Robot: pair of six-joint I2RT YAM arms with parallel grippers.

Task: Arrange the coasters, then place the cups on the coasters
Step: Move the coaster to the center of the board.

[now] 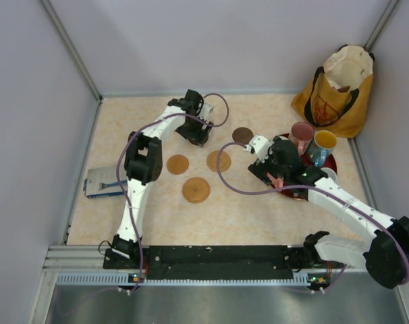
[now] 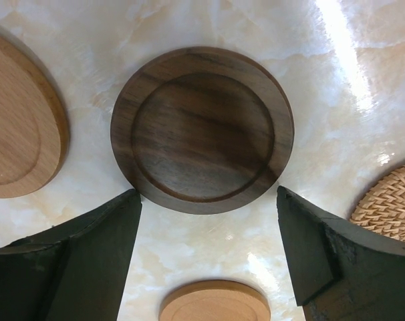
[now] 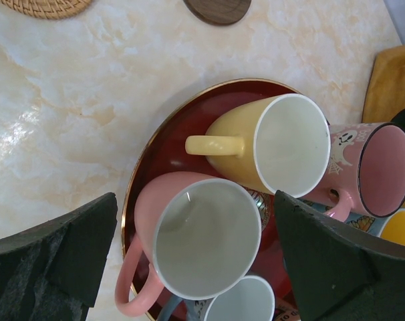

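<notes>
Marbled tabletop [image 2: 336, 80]: the left pincer [image 2: 208, 200] gapes empty, dark coaster [image 2: 202, 130] just ahead between its jaws. Right pincer [image 3: 196, 200], also agape, hangs over 1 pink cup [image 3: 199, 241]; closing could knock the yellow cup [image 3: 232, 127] beside it.

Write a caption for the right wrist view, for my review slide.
Right tool open above a red tray, directly over a pink cup that sits beside a pale yellow cup.

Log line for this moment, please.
left gripper: open, over dark brown round wooden coaster | right gripper: open, over pink handled mug in red round tray | tan round coasters: bare
</notes>
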